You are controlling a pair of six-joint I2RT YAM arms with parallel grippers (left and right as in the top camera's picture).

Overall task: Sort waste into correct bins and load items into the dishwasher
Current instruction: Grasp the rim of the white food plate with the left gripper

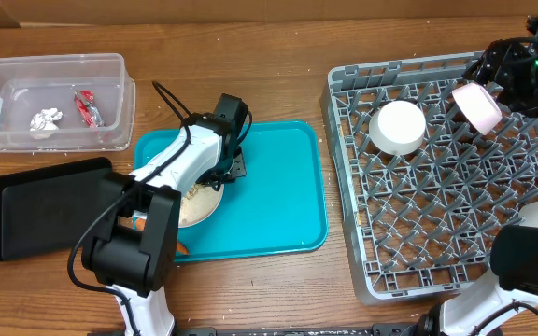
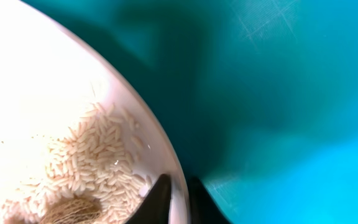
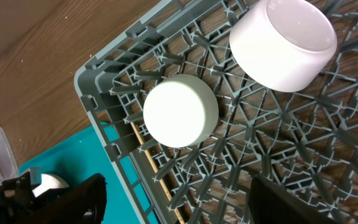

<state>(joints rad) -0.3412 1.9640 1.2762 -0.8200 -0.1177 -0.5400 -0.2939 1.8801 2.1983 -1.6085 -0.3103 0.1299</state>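
My left gripper (image 2: pixel 179 194) is shut on the rim of the round white plate (image 2: pixel 42 74), which lies on the teal tray (image 2: pixel 278 93). The plate holds white rice bits (image 2: pixel 86 162) and a beige nut-shell scrap (image 2: pixel 67 211). From overhead the plate (image 1: pixel 199 203) is half hidden under the left arm (image 1: pixel 215 173). My right gripper (image 3: pixel 179 199) is open and empty above the grey rack (image 3: pixel 98 93). An upturned white bowl (image 3: pixel 179 112) and a tilted white bowl (image 3: pixel 284 43) sit in the rack. A pale chopstick (image 3: pixel 148 152) lies along the rack's edge.
The clear tub (image 1: pixel 7 79) at the back left holds a red wrapper (image 1: pixel 87 105) and a silvery wrapper (image 1: pixel 45 119). The black tray (image 1: pixel 35 205) lies in front of it. A small orange carrot (image 1: pixel 182 248) lies on the teal tray's front edge.
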